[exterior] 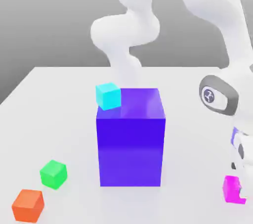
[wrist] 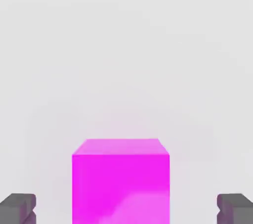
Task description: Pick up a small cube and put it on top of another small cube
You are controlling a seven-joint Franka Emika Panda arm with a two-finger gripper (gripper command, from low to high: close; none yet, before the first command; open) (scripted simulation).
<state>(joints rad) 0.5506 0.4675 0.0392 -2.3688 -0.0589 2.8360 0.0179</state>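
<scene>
The small magenta cube (exterior: 230,189) (wrist: 121,178) rests on the white table (exterior: 54,114) at the exterior view's near right. My gripper (exterior: 237,191) (wrist: 126,209) has come down around it and stands open: the dark fingertips (wrist: 18,207) are well apart on either side of the cube, not touching it. In the exterior view part of the hand covers the cube's right side. The small green cube (exterior: 53,173) sits on the table at the near left, far from the gripper.
A big blue-purple block (exterior: 131,144) stands mid-table between the magenta and green cubes, with a cyan small cube (exterior: 108,95) on its top left corner. An orange small cube (exterior: 28,205) lies just in front of the green one. My white arm (exterior: 217,25) rises at the right.
</scene>
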